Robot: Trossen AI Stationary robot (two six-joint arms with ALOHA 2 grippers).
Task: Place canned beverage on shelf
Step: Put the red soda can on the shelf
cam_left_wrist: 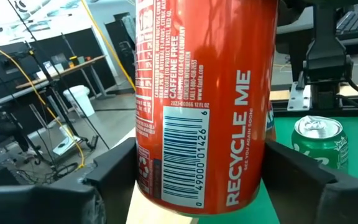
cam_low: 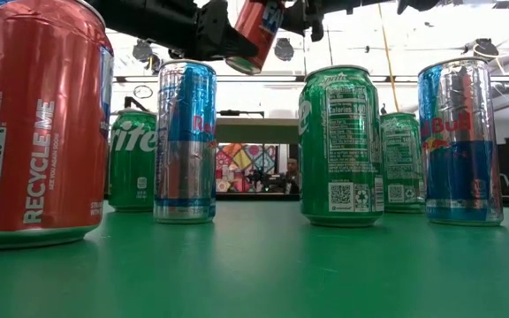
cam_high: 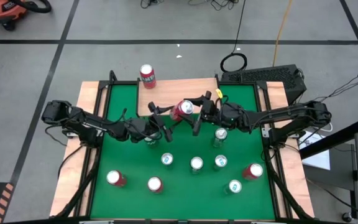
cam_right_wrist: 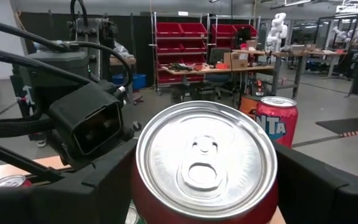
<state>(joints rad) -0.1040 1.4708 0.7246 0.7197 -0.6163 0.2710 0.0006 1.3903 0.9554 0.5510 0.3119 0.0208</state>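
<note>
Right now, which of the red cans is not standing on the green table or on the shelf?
The red can held in the air between the left pincer and right pincer, over the table's far part. The other red cans stand upright on a surface.

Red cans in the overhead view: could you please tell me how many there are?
5 red cans: one on the shelf, one held aloft before it, two at the picture's lower left, one lower right. The arms may hide others.
</note>
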